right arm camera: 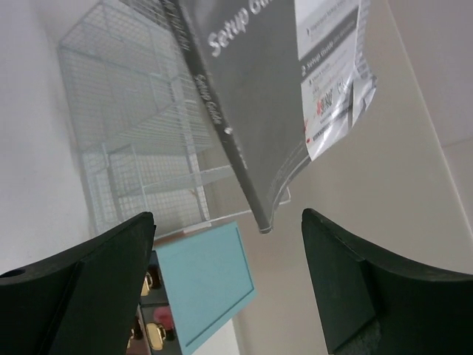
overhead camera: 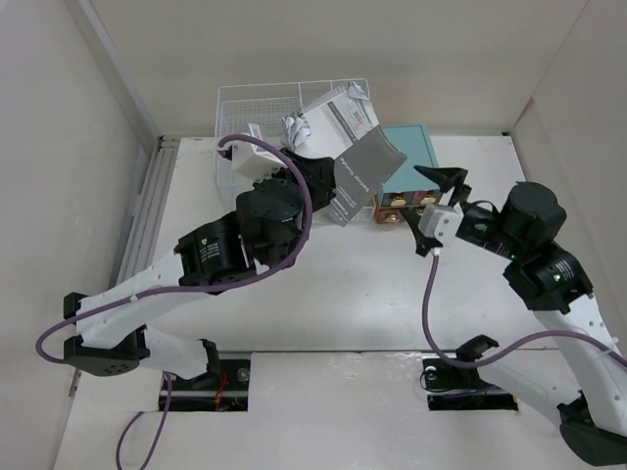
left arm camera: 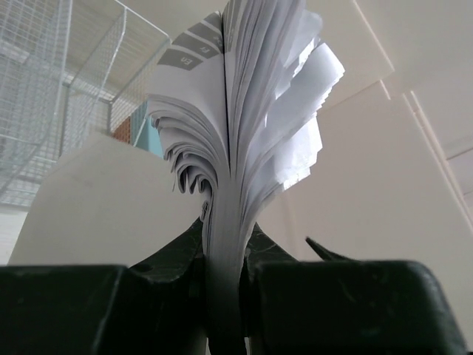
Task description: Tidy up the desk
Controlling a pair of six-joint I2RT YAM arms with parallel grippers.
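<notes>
The left gripper [left arm camera: 225, 260] clenches the booklet [overhead camera: 359, 164] by one edge above the desk [overhead camera: 323, 299], near the wire rack [overhead camera: 253, 106] at twelve o'clock, probably for filing there. The right gripper [overhead camera: 447, 188] gapes empty at two o'clock.

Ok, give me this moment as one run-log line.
left gripper: shut on manual, held aloft | right gripper: open, empty, facing teal box | manual: pages fanned, above desk, by wire rack

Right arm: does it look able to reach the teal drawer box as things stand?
Likely yes. The right hand is open, right beside the teal box, nothing between them. The manual clamped in the left hand overhangs the box's left side, so that side looks crowded.
</notes>
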